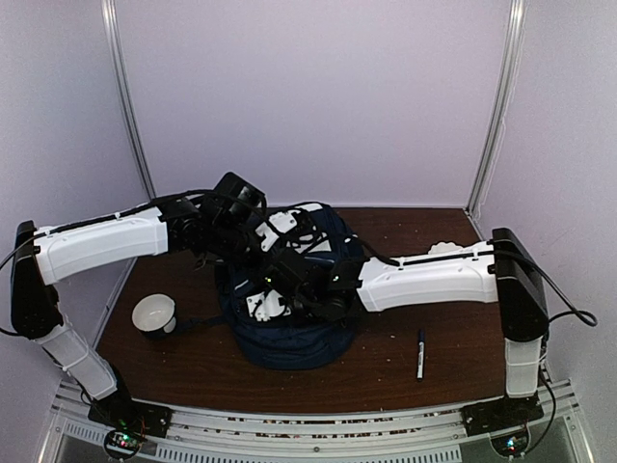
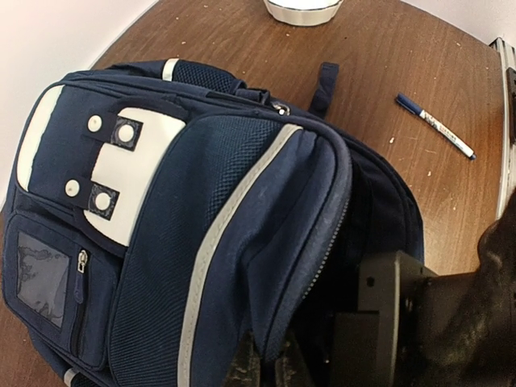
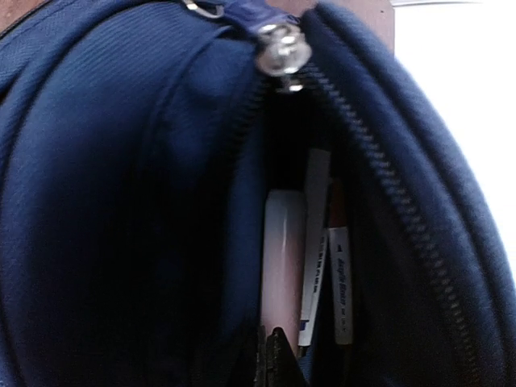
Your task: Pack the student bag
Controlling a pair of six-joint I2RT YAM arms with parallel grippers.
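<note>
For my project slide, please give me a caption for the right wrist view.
Looking into the student bag through its open zip: the zip pull at the top, several pens inside.

The top camera sits high behind the left arm [image 1: 106, 241] and the right arm [image 1: 434, 275]. It looks forward and down on the whole table [image 1: 386, 371], up to the back wall [image 1: 318, 96], from rather far. The left wrist camera looks down from close on the front side of the student bag [image 2: 201, 226]; it takes in also some table, a pen [image 2: 435, 125] and the rim of a bowl [image 2: 302, 10]. The right wrist camera is very near and faces into the open zip gap of the bag, which fills its view. All three views share the bag. The pen and bowl are shared by the top and left wrist views.
</note>
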